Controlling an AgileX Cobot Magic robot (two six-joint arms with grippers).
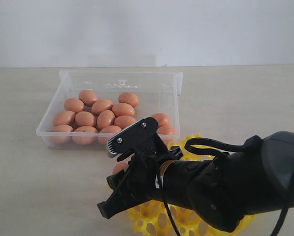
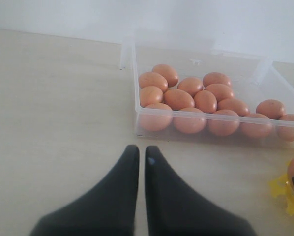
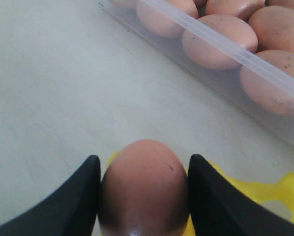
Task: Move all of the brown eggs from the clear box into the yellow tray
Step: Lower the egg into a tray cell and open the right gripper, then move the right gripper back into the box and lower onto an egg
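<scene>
Right tool [image 3: 143, 209] grips one egg [image 3: 142, 172] by its sides over the tray's [image 3: 284, 191] corner, ready for seating. Left tool [image 2: 141, 167], nearly shut and empty, waits beside the box [image 1: 174, 83] holding the other eggs [image 1: 105, 118].

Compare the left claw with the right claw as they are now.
The left claw is shut and empty; the right claw is closed on a brown egg. The left claw is over the table, short of the clear box; the right claw is at the yellow tray's edge. Both are black.
</scene>
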